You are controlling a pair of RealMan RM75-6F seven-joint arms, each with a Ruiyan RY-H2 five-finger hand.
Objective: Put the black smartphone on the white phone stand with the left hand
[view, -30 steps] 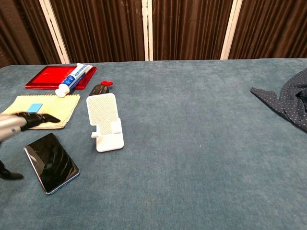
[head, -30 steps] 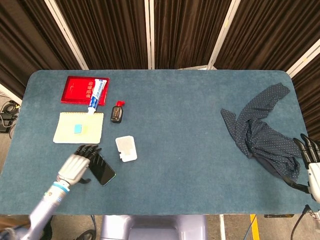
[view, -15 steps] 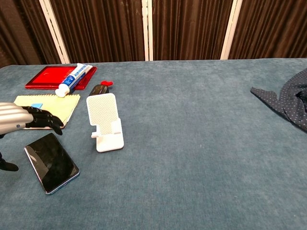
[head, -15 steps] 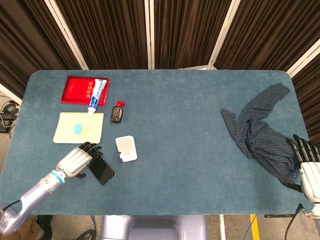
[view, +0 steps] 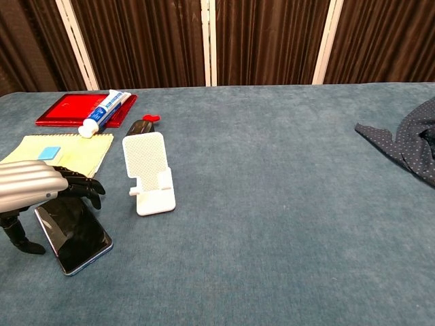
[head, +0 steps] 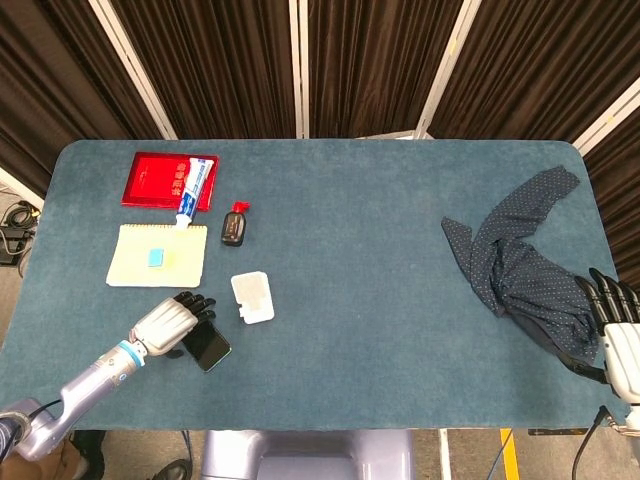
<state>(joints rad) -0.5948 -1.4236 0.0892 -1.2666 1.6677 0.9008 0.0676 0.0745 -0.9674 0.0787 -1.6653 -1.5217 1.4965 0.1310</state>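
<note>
The black smartphone (head: 208,346) (view: 79,238) lies flat, screen up, on the blue table near the front left. My left hand (head: 170,322) (view: 37,193) hovers over its far end, fingers curled down and spread, thumb (view: 20,238) to the left of the phone; it holds nothing. The white phone stand (head: 252,297) (view: 149,172) stands upright just right of the hand, with nothing on it. My right hand (head: 618,330) is held above the table's front right edge, fingers apart, beside the cloth; the chest view does not show it.
A yellow notepad (head: 158,255) (view: 75,151) with a small blue eraser lies behind the left hand. Further back sit a red book (head: 160,180), a toothpaste tube (head: 194,190) and a small black and red object (head: 234,224). A dark dotted cloth (head: 520,260) is crumpled at the right.
My left hand has moved right and down, now covering the phone's far end. The right hand shifted slightly at the table's edge. The phone and stand have not moved.
</note>
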